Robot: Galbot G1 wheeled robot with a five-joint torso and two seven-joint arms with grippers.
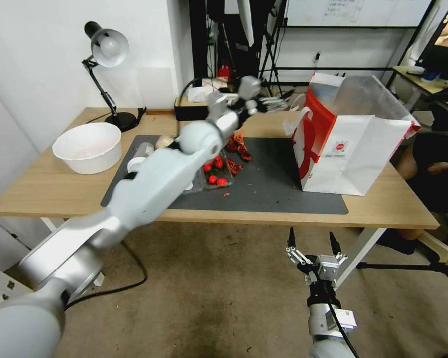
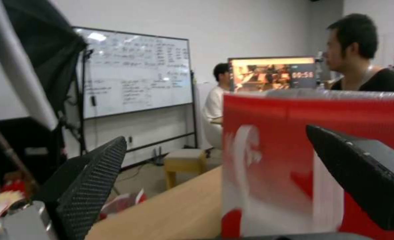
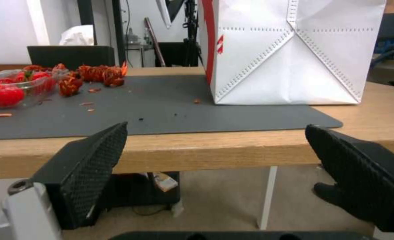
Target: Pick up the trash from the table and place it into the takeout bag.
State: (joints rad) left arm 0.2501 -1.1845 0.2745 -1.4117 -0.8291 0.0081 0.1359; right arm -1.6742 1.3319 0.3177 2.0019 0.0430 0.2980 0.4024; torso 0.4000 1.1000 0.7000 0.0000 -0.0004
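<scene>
The takeout bag (image 1: 353, 144) stands open on the right of the table (image 1: 50, 189), white with red sides and a foil lining. My left gripper (image 1: 279, 103) hovers open and empty above the table's back, just left of the bag's red side (image 2: 294, 160). Trash lies on the dark mat (image 1: 274, 184) under my left arm: a clear cup (image 1: 143, 149), a beige lump (image 1: 163, 141), red shell scraps (image 1: 239, 146) and a clear tray of red fruit (image 1: 215, 175). Below the table's front edge, my right gripper (image 1: 311, 241) is open and empty, facing the bag (image 3: 294, 50).
A big white round bowl (image 1: 88, 146) sits at the table's left, and a desk lamp (image 1: 107, 49) stands behind it. A black box (image 1: 189, 112) rests at the back edge. A person sits beyond the bag on the right. Bare mat lies between the scraps and the bag.
</scene>
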